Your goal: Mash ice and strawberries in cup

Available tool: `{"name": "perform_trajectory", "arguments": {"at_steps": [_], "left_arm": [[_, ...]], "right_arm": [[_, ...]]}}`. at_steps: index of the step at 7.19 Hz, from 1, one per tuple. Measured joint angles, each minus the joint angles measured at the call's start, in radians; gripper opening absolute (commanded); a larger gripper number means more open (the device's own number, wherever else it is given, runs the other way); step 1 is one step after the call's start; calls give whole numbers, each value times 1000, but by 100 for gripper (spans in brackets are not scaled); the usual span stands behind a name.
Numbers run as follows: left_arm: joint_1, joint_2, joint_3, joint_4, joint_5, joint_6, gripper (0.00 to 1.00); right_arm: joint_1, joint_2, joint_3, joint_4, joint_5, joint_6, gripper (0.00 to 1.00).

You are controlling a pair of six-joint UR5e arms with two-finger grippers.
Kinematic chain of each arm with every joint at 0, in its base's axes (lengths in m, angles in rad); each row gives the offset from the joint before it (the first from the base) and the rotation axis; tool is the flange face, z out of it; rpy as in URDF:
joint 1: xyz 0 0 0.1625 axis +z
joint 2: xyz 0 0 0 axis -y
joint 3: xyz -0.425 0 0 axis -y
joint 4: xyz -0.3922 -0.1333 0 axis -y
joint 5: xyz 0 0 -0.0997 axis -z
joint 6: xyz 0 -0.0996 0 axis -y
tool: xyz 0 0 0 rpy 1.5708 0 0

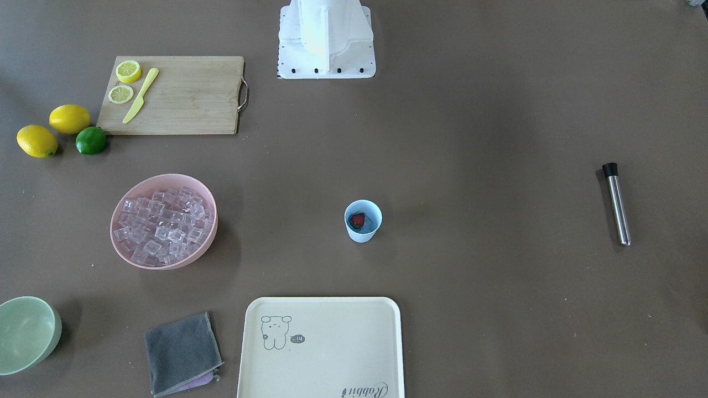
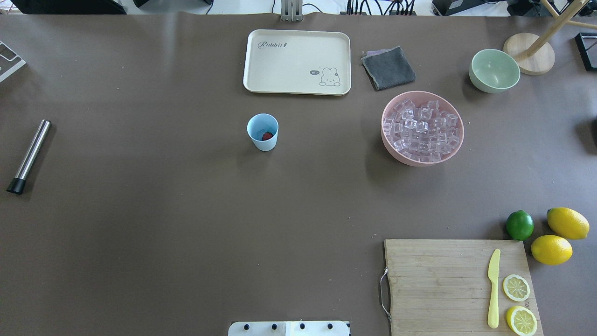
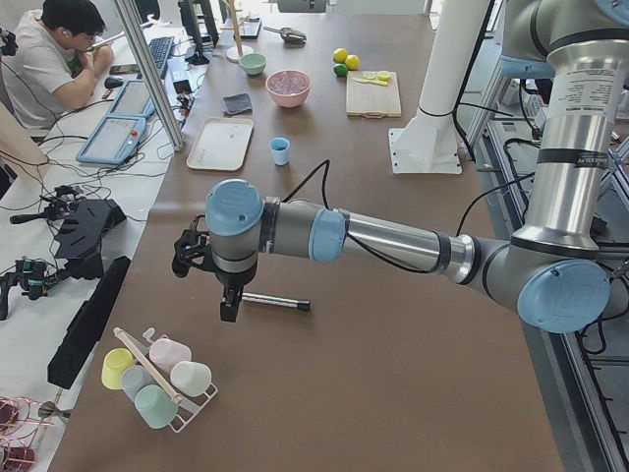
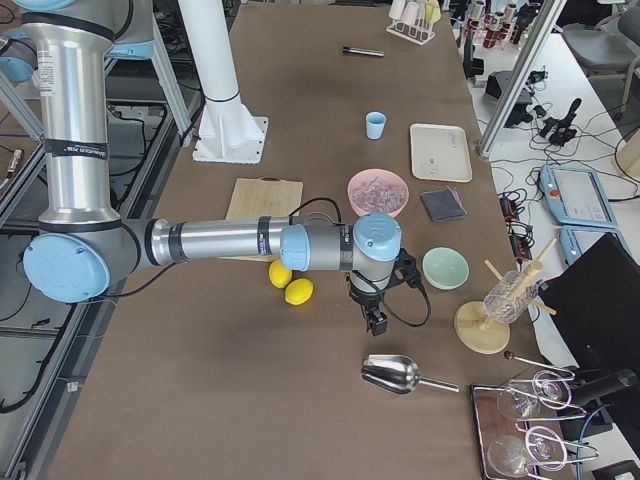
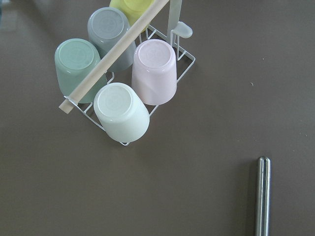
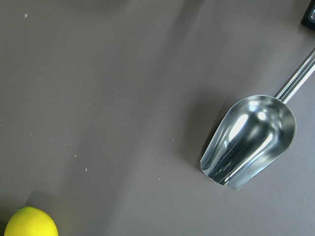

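**A:** Where is the small light blue cup (image 1: 363, 220)?

**B:** It stands upright in the middle of the brown table (image 1: 475, 287), far from both sets of fingers. One tiny red strawberry (image 1: 357, 220) lies inside it. I see no ice in the cup yet.

**A:** And the ice?

**B:** The small clear ice cubes (image 1: 164, 225) fill the round pink bowl (image 1: 164, 220), well apart from the cup.

**A:** So what comes first?

**B:** I think ice has to go in. The shiny metal scoop (image 6: 249, 141) lies just under the right gripper (image 4: 374, 320). Grab its thin handle, not the wide part, and keep it level so cubes do not fall out.

**A:** And the mashing?

**B:** The long silver stick with a black tip (image 1: 616, 202) lies near the left gripper (image 3: 228, 307). It is for later, I guess.

**A:** Are the fingers apart or together?

**B:** I cannot tell for either one; only the side views show them.
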Motion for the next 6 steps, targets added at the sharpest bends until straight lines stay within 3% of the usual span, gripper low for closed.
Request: {"name": "perform_trajectory", "arguments": {"at_steps": [6], "left_arm": [[89,4,-35,-21,114,15,98]], "right_arm": [[85,0,49,-6,-2,117,99]]}}
